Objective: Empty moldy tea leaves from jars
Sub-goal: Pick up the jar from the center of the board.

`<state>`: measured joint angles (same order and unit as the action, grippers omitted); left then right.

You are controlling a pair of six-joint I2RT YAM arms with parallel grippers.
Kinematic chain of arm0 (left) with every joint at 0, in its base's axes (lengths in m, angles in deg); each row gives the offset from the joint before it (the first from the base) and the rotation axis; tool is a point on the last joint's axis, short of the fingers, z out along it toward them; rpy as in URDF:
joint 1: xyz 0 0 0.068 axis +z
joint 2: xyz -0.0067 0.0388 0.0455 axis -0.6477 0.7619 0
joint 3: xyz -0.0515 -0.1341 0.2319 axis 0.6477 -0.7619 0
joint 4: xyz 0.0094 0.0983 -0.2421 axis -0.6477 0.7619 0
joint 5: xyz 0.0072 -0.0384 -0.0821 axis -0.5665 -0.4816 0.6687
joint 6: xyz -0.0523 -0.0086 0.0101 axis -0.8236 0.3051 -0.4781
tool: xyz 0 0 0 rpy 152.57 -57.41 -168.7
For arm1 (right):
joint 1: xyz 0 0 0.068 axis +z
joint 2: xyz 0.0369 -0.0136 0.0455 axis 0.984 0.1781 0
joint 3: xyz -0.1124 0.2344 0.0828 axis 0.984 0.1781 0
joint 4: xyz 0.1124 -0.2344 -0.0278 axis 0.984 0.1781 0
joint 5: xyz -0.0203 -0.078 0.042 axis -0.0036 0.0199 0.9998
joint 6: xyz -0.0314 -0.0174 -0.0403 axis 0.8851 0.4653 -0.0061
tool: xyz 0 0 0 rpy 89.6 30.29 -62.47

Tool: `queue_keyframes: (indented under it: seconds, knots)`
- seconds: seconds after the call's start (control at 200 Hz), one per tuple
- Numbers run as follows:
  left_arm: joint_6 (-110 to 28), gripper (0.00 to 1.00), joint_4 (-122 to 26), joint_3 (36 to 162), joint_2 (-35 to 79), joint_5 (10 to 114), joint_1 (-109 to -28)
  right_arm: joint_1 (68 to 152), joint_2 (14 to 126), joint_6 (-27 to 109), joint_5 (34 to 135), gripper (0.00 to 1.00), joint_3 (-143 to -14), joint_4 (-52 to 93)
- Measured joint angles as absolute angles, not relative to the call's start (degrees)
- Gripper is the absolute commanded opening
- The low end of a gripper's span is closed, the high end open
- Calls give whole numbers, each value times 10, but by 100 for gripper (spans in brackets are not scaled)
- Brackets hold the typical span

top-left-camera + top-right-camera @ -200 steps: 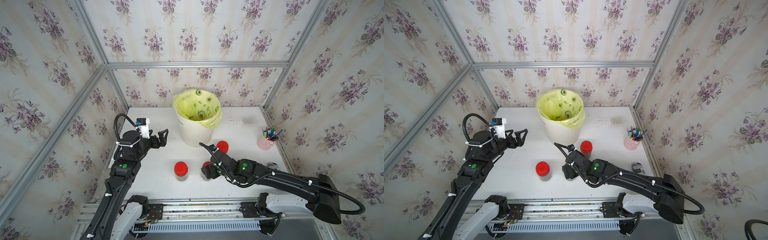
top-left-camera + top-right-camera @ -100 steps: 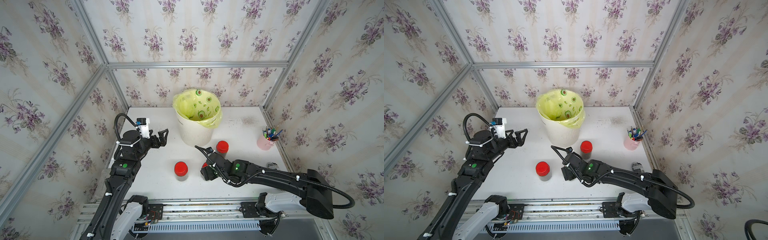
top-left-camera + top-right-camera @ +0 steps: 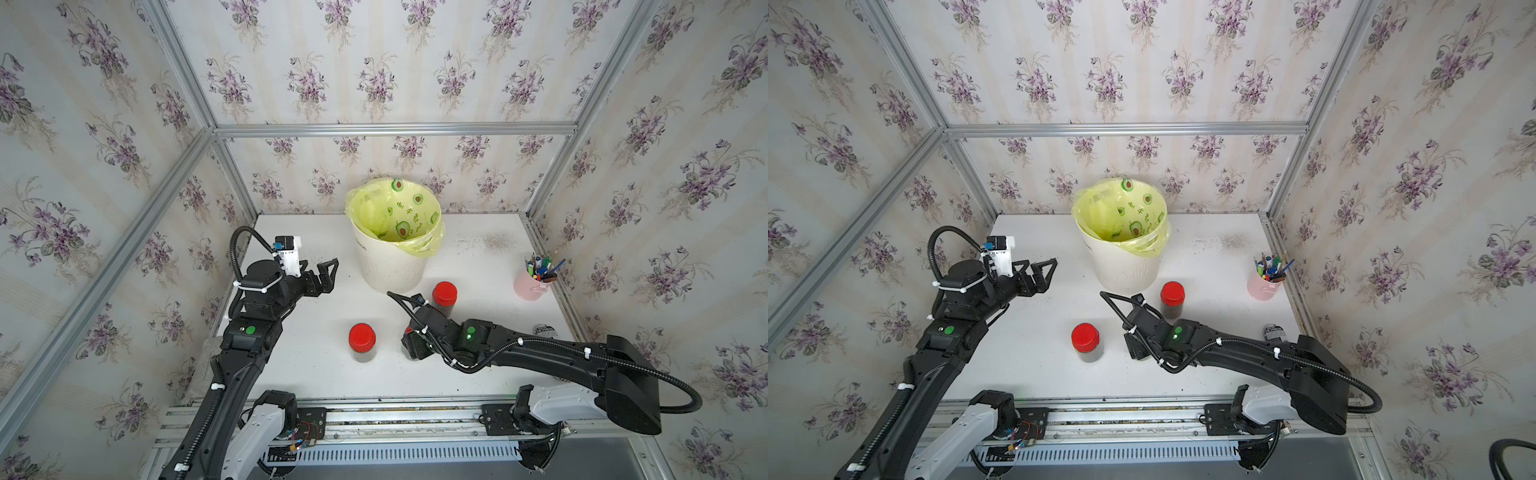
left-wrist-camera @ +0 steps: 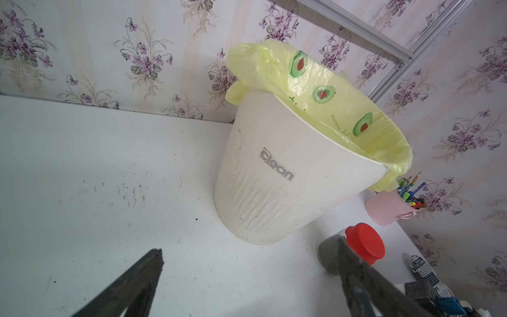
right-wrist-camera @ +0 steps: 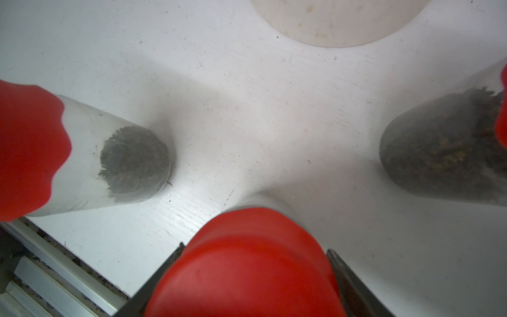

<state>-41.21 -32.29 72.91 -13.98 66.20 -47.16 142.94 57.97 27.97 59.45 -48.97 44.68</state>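
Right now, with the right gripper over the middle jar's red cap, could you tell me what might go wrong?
1. The right gripper flanks only the middle jar's cap, not its body; lifted so, the jar might slip or swing.
2. The right arm lies close beside the jar by the bin; a sweep could topple it.
3. All caps are on, so nothing can pour yet.

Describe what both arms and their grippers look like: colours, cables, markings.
Left arm and right arm: black links, white base segments, a green light, ribbed black cable, white zip ties. Left gripper and right gripper: black fingers. White camera block on left wrist.
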Motion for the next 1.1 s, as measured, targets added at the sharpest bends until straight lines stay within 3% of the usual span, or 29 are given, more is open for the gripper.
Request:
queue_keyframes:
  seconds: [0.27,0.53,0.854,1.104]
  knots:
    - [-410,99,-323,735,-135,679,-472,1429,577,290,574,62,-519,472]
    - [-362,99,-326,747,-139,790,-474,1426,552,340,549,58,-605,525]
    - [-256,99,-337,737,-149,915,-498,1384,559,410,644,55,-695,532]
    - [-159,99,-338,705,-150,953,-546,1363,577,455,710,54,-749,534]
